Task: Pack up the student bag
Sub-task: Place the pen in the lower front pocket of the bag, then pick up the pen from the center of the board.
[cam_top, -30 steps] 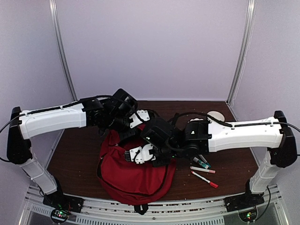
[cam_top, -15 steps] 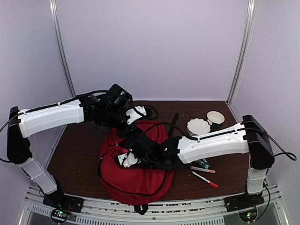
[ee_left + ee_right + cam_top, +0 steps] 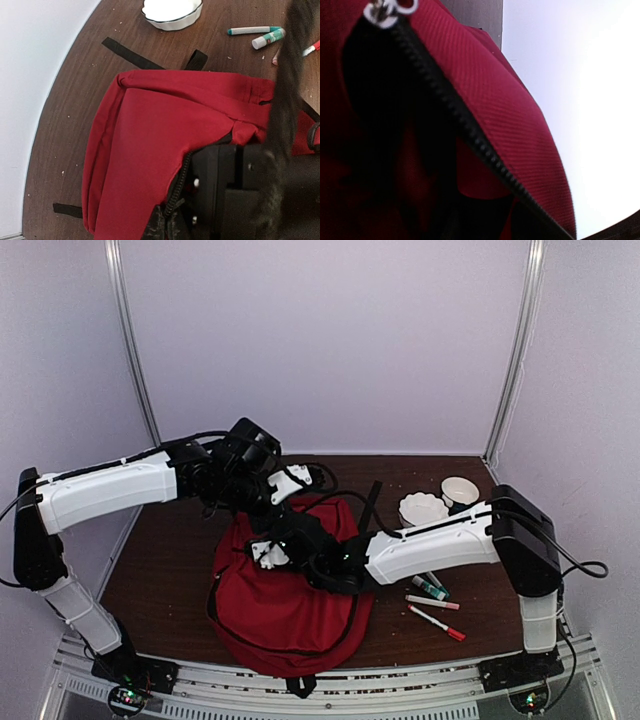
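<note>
The student bag (image 3: 285, 615) is a large red backpack lying in the middle of the brown table, its black zipper (image 3: 176, 192) undone. My left gripper (image 3: 167, 226) is shut on the bag's zipper edge at the far rim, holding the mouth up (image 3: 283, 502). My right gripper (image 3: 264, 552) reaches across into the opening. Its fingers are hidden in the right wrist view, which shows only the dark inside, the zipper teeth (image 3: 470, 137) and a metal pull (image 3: 385, 11). I cannot tell whether anything is in them.
Two white bowls (image 3: 423, 510) (image 3: 459, 490) stand at the back right. Several markers (image 3: 436, 623) (image 3: 430, 587) lie right of the bag. Black straps (image 3: 131, 53) trail from the bag. Walls close in the table's left, back and right.
The right arm has stretched out low and pushed its gripper left and back into the bag's mouth. The left gripper has kept its hold on the rim.
</note>
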